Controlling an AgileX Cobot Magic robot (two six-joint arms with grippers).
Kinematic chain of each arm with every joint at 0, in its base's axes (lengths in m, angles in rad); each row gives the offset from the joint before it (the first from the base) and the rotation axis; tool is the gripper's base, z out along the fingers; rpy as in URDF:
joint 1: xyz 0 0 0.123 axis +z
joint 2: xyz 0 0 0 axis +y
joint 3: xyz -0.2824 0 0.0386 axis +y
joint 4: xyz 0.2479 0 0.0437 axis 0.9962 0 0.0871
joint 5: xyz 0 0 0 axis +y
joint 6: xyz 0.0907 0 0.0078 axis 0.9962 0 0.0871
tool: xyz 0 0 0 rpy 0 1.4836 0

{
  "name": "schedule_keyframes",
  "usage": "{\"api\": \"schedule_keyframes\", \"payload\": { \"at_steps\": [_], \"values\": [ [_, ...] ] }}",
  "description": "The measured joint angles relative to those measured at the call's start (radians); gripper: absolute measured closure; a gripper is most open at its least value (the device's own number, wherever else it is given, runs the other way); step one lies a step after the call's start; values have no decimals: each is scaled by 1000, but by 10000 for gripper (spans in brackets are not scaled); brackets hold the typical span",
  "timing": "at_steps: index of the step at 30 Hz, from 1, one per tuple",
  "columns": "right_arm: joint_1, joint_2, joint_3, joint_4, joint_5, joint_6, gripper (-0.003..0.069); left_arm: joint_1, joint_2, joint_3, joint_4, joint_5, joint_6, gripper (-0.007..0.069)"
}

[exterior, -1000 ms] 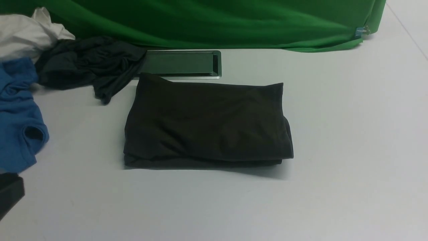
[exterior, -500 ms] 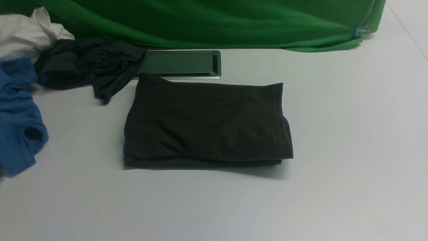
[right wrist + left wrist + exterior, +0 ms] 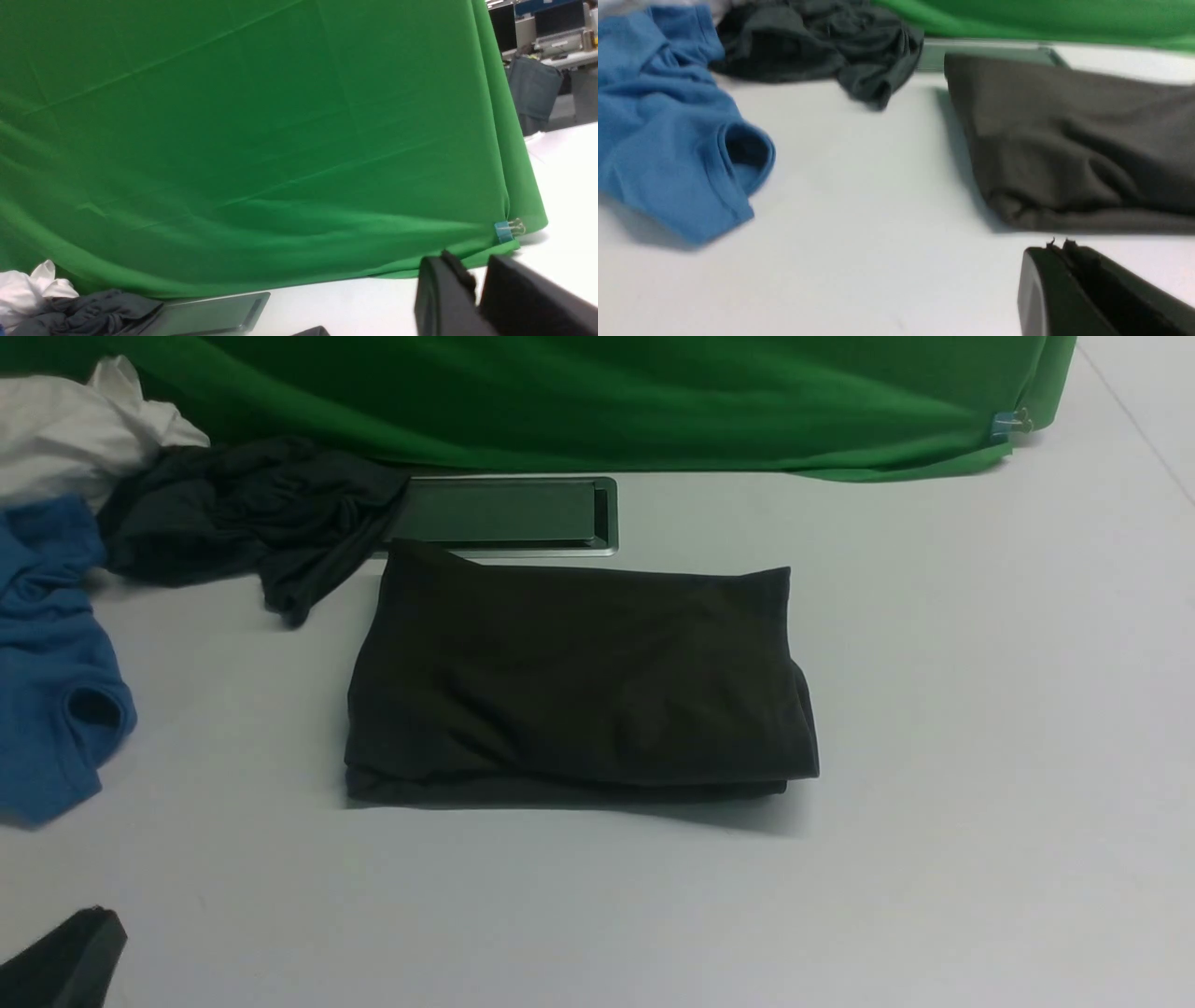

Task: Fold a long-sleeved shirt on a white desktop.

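Matte white desktop (image 3: 934,709), rectangular knit shirt (image 3: 579,681)

No legible text or labels anywhere (shirt included).

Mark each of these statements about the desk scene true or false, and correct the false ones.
1. The long-sleeved shirt lies folded into a compact rectangle on the white desktop. True.
2. The left hand grips the shirt. False: it is shut, empty and apart from it.
3. The blue shirt lies on top of the folded shirt. False: it lies apart, to the left.
4. The grey hatch sits just behind the folded shirt. True.
5. The green backdrop is held by a blue clip. True.
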Motion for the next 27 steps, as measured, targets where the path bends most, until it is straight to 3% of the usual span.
{"api": "schedule_keyframes", "payload": {
  "at_steps": [27],
  "values": [
    [0, 0, 0, 0, 1, 0, 471, -58, -2, 0, 21, -37, -3, 592]
  ]
}}
